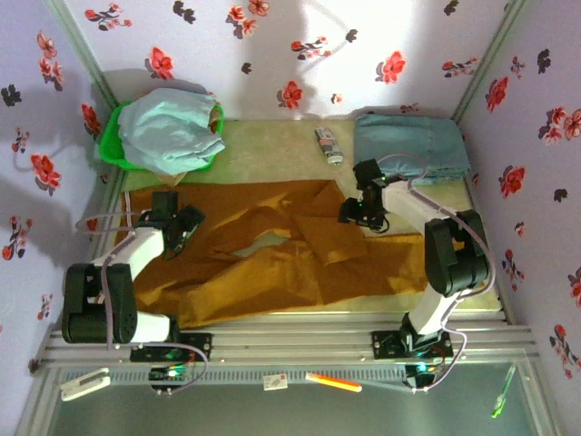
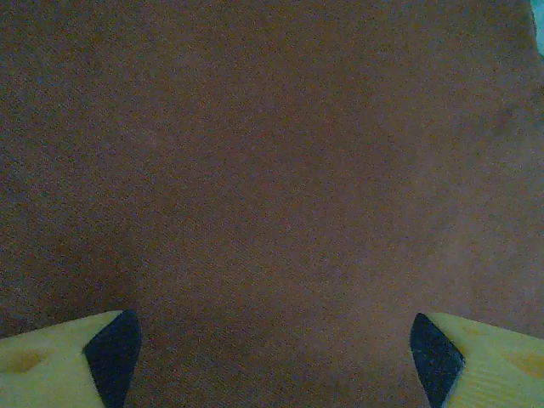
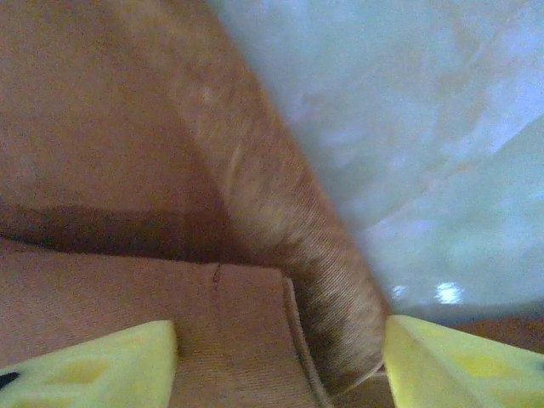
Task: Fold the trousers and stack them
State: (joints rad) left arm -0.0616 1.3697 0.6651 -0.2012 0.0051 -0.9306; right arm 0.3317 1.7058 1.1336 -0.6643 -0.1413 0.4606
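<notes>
— Hovering wide, the left gripper point(image 2: 272, 353)?
— Yes, fingers spread over the trousers point(image 2: 272, 170). The right gripper point(image 3: 279, 344) stands parted as well, straddling a hem beside bare table point(image 3: 425, 127).
— Where do the trousers lie?
— Rumpled across the table's middle, between both arms.

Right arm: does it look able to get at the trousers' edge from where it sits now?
Likely yes: the right fingers are open and straddle the raised edge of the trousers, with bare table beside it and nothing covering it.

left tool point(image 2: 274, 357): jaws spread wide | trousers point(image 2: 272, 153): smooth ochre cloth just beneath
</notes>
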